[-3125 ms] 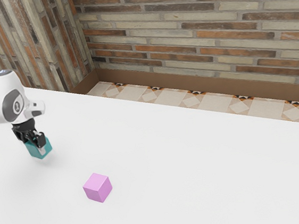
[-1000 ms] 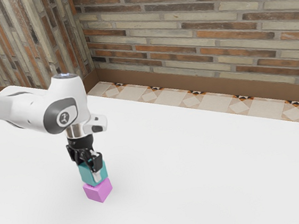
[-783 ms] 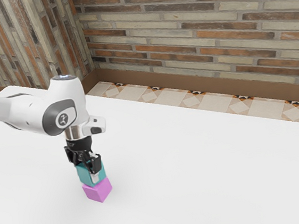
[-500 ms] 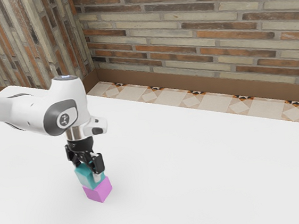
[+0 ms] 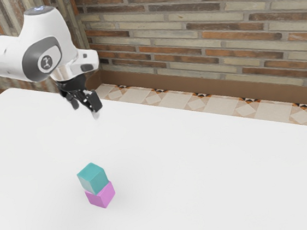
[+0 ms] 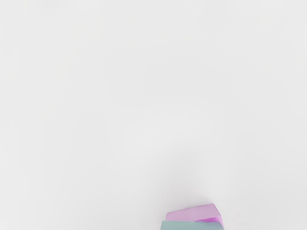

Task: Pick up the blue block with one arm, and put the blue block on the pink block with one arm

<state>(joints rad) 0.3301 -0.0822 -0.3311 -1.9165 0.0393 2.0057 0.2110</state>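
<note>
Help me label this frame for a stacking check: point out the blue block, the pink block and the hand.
blue block (image 5: 90, 171): exterior view, its top face.
pink block (image 5: 94, 198): exterior view, its side face under the blue one.
hand (image 5: 86, 108): exterior view, midway between its fingertips.

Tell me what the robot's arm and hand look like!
The arm is white and rounded, like fat tubes joined together. One joint has a grey round cap with a small white mark. The hand is black, with two short fingers.
</note>
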